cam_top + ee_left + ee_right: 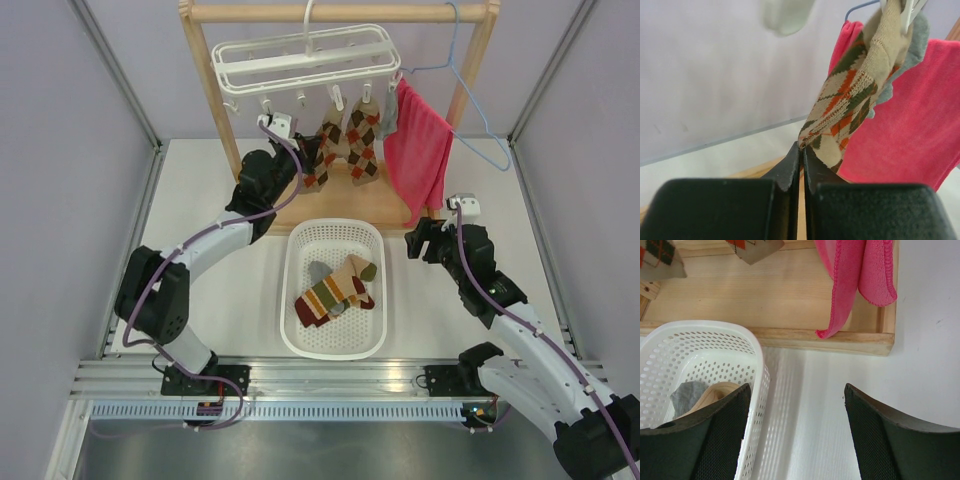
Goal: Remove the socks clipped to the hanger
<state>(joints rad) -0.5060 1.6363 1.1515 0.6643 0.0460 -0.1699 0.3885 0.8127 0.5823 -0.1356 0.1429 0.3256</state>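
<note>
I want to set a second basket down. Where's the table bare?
Bare table lies between the basket and the right arm, and left of the basket beside the left arm. Crowded: the wooden rack base, under hanging socks, the towel and the left gripper.

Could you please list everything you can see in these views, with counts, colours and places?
wooden rack: one, light wood, at the back of the table
white hanger: one, hooked on the rack's bar
blue wire hanger: one, on the bar, right end
towel: one, pinkish-red, hanging on the right
argyle socks: two, brown, red and cream, clipped
clipped grey sock: one, beside the towel
basket: one, white, centre of the table
striped socks: two, it seems, in the basket
loose grey sock: one, in the basket
table: one, white
left gripper: shut, at an argyle sock's middle
right gripper: open, right of the basket
</note>
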